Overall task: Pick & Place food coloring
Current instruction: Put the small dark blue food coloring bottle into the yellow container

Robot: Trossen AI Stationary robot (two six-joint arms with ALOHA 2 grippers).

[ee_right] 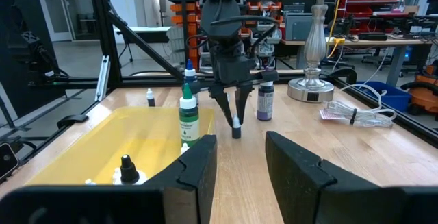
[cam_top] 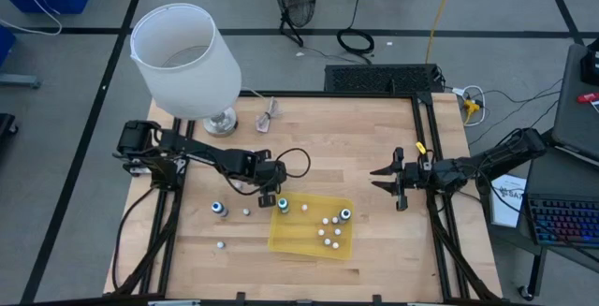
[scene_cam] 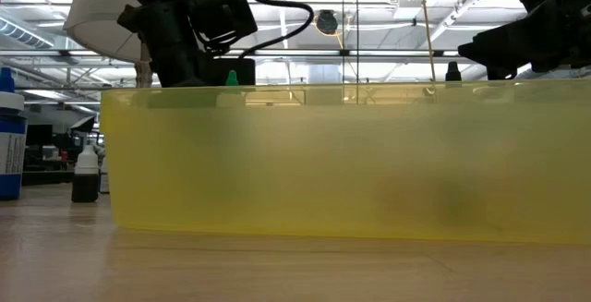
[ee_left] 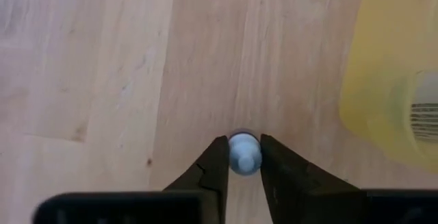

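1. Food coloring bottle (ee_left: 243,154), tiny, round pale cap, stands on the wood-grain worktop (ee_left: 137,66) pinched between the left gripper (ee_left: 242,157) fingers.
2. Translucent yellow tray (cam_top: 298,234) lies just beside that gripper.
3. Right gripper (cam_top: 394,181) hovers beyond the tray, part open and empty.

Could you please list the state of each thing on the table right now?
left gripper: shut on small bottle, beside the tray.
right gripper: open, empty, waiting right of the tray.
yellow tray: flat on the table, holding several bottles.
green bottle: upright in the tray, capped.
lamp: upright.
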